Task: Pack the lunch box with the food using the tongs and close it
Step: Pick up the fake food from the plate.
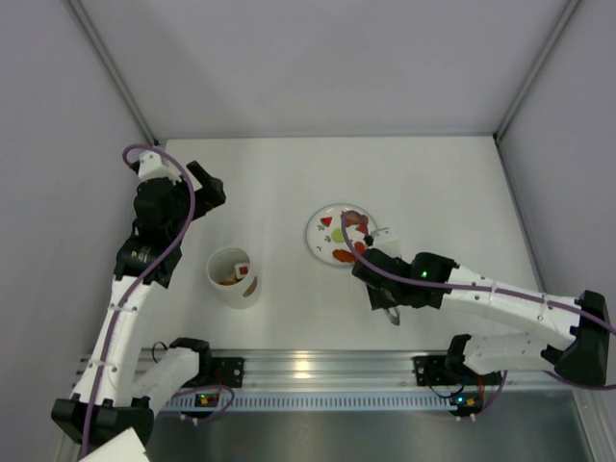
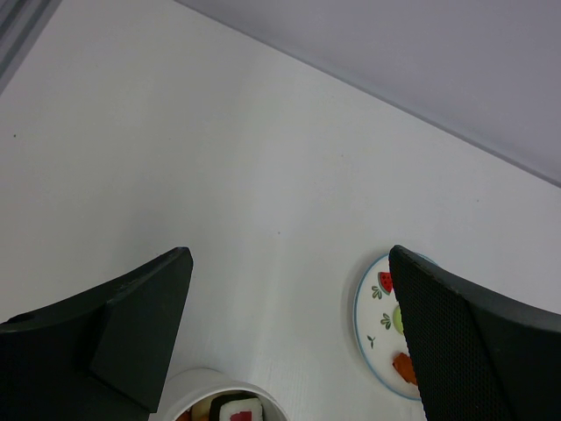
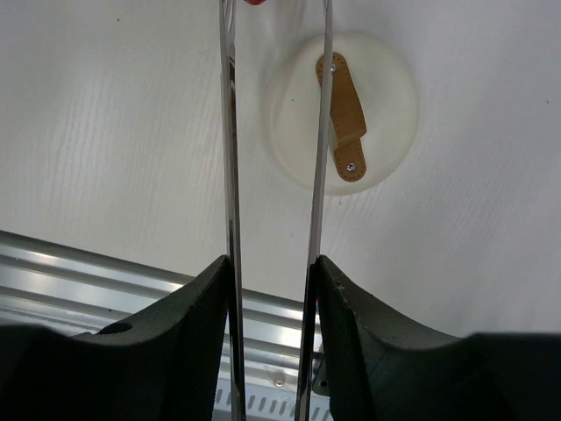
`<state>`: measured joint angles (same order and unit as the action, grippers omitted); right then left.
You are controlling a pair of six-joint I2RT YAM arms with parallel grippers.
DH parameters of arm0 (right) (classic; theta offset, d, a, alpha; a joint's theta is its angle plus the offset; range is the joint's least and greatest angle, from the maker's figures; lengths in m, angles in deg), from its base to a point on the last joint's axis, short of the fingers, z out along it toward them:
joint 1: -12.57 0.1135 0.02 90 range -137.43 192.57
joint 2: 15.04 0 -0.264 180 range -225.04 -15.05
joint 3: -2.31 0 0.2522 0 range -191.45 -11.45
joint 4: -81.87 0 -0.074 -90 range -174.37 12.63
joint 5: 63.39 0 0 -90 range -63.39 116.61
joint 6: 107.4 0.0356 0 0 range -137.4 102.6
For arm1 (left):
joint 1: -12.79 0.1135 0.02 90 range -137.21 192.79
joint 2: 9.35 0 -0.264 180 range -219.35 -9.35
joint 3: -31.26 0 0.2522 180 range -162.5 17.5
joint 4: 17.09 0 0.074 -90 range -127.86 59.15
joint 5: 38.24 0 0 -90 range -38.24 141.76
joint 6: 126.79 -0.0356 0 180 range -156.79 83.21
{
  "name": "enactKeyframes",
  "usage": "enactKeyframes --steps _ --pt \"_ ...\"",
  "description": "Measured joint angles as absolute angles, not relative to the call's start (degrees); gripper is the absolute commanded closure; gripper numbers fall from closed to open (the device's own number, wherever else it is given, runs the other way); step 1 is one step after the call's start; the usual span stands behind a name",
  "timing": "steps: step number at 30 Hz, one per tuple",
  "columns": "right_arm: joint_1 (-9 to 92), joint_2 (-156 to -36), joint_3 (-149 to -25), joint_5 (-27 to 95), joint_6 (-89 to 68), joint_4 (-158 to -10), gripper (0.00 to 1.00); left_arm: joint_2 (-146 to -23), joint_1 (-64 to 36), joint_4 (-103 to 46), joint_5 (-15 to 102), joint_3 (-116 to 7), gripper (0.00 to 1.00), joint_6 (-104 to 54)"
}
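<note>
The white lunch box [image 1: 231, 279] stands open at the left with some food [image 1: 235, 273] inside; the left wrist view shows its rim [image 2: 203, 380] and a black-and-white piece [image 2: 235, 410]. More food [image 1: 344, 253] lies on the plate [image 1: 322, 234]. My right gripper [image 1: 368, 269] hovers at the plate's near edge, shut on the silvery tongs [image 3: 230, 132], one arm against each finger [image 3: 346, 298]. Below the tongs lies a round white lid [image 3: 377, 96] with a brown tab. A red speck shows between the tong arms at the top edge. My left gripper [image 1: 207, 188] is open and empty.
The plate [image 2: 372, 320] is printed with watermelon and leaf motifs, and an orange piece [image 2: 403, 367] lies on it. A metal rail [image 1: 318, 371] runs along the table's near edge. Grey walls close in the left, back and right.
</note>
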<state>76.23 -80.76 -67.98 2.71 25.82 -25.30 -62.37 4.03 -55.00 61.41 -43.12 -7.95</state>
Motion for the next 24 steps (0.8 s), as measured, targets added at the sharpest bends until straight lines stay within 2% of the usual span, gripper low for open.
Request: enactKeyframes --steps 17,24 --pt "75.9 -82.9 -68.0 0.3 25.8 -25.6 0.64 -62.4 4.0 -55.0 61.4 -43.1 0.01 -7.9" --pt "74.7 -83.4 -68.2 0.3 24.8 -25.7 0.75 -62.3 4.0 -55.0 61.4 -43.1 0.01 -7.9"
